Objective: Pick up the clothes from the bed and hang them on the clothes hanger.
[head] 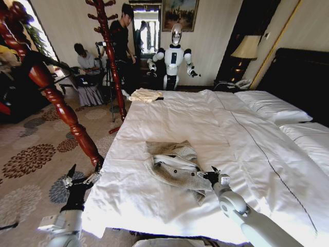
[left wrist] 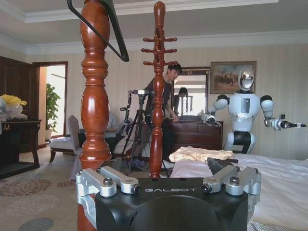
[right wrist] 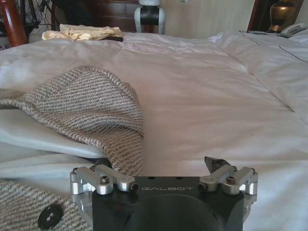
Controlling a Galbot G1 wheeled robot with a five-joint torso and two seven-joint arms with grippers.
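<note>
My right hand (head: 215, 175), fingers spread and empty, sits at the tweed jacket's (head: 172, 165) right edge on the bed (head: 226, 128); left hand (head: 79, 177) open, farther off.

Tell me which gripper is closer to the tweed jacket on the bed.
Right. The right gripper sits at the tweed jacket's edge on the bed; the left gripper hangs off the bedside above the carpet.

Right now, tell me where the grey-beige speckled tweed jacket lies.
In the head view the grey-beige speckled tweed jacket lies crumpled on the white bed near its foot edge, directly at the right gripper.
</note>
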